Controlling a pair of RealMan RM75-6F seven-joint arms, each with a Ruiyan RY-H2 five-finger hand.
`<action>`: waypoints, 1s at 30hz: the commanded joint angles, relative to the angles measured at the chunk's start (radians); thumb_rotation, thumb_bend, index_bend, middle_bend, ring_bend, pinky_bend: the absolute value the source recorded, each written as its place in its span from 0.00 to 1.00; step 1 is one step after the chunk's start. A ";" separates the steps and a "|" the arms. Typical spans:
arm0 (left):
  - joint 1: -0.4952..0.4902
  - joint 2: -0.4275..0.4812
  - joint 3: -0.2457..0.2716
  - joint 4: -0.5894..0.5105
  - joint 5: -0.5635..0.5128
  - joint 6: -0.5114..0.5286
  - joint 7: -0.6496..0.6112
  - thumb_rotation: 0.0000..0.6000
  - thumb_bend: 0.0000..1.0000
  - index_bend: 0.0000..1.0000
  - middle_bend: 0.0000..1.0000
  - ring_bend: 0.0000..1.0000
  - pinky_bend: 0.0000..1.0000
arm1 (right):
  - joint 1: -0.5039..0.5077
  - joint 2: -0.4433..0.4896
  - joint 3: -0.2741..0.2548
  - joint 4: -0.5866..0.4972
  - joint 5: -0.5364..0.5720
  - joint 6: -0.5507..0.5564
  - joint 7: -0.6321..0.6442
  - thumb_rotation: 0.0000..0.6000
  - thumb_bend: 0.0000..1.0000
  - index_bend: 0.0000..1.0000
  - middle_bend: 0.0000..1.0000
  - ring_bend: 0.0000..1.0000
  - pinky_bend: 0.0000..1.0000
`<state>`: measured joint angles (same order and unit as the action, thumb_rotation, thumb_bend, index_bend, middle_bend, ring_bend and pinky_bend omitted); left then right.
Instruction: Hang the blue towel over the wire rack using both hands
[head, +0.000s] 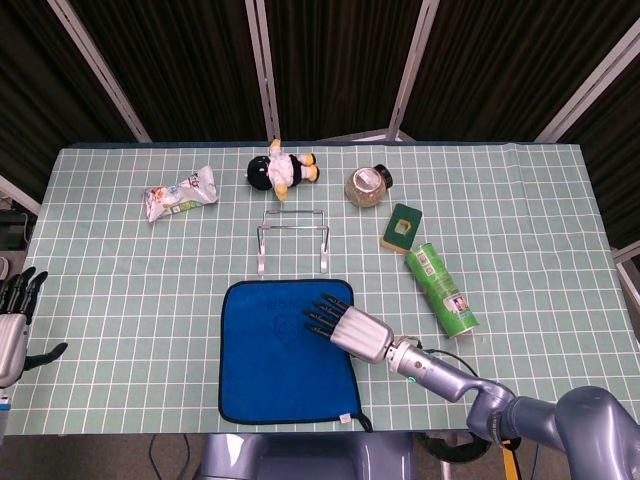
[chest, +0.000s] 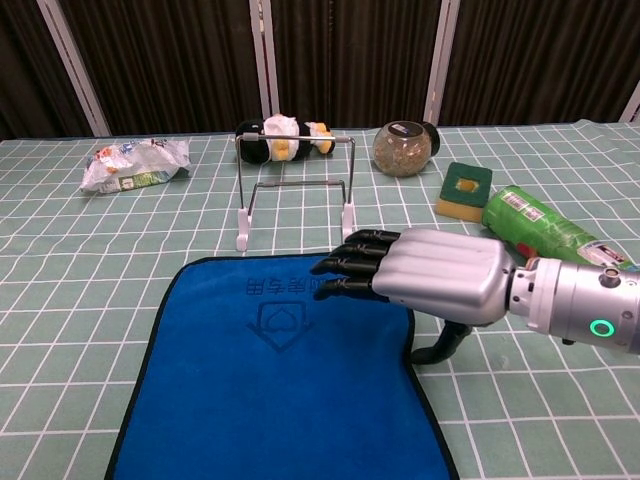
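Note:
The blue towel (head: 280, 350) (chest: 270, 380) lies flat on the table, just in front of the wire rack (head: 291, 238) (chest: 295, 190), which stands upright. My right hand (head: 345, 325) (chest: 425, 280) reaches over the towel's far right part, fingers stretched out toward the left and thumb hanging down by the towel's right edge; it holds nothing. My left hand (head: 14, 325) shows only in the head view, off the table's left edge, fingers apart and empty.
Behind the rack lie a penguin plush (head: 282, 169) (chest: 285, 138), a snack bag (head: 180, 192) (chest: 135, 165) and a glass jar (head: 367, 185) (chest: 403, 148). A green sponge (head: 401, 226) (chest: 465, 190) and a green can (head: 442, 290) (chest: 540, 225) lie right of the towel.

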<state>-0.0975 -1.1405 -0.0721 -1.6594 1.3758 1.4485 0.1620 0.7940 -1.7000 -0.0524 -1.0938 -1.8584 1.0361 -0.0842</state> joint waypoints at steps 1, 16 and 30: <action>0.000 0.000 0.000 0.000 0.001 0.000 0.000 1.00 0.00 0.00 0.00 0.00 0.00 | 0.003 -0.002 -0.003 0.001 0.001 0.000 -0.001 1.00 0.11 0.14 0.00 0.00 0.00; -0.001 -0.002 0.003 0.004 0.007 0.000 -0.003 1.00 0.00 0.00 0.00 0.00 0.00 | 0.002 -0.030 -0.031 0.046 0.003 0.046 0.036 1.00 0.35 0.44 0.04 0.00 0.00; -0.103 -0.037 0.033 0.057 0.160 -0.098 -0.032 1.00 0.00 0.00 0.00 0.00 0.00 | 0.005 -0.036 -0.048 0.051 0.003 0.077 0.075 1.00 0.47 0.66 0.06 0.00 0.00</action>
<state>-0.1676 -1.1650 -0.0501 -1.6225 1.4963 1.3820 0.1391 0.7987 -1.7374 -0.1004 -1.0406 -1.8554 1.1121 -0.0084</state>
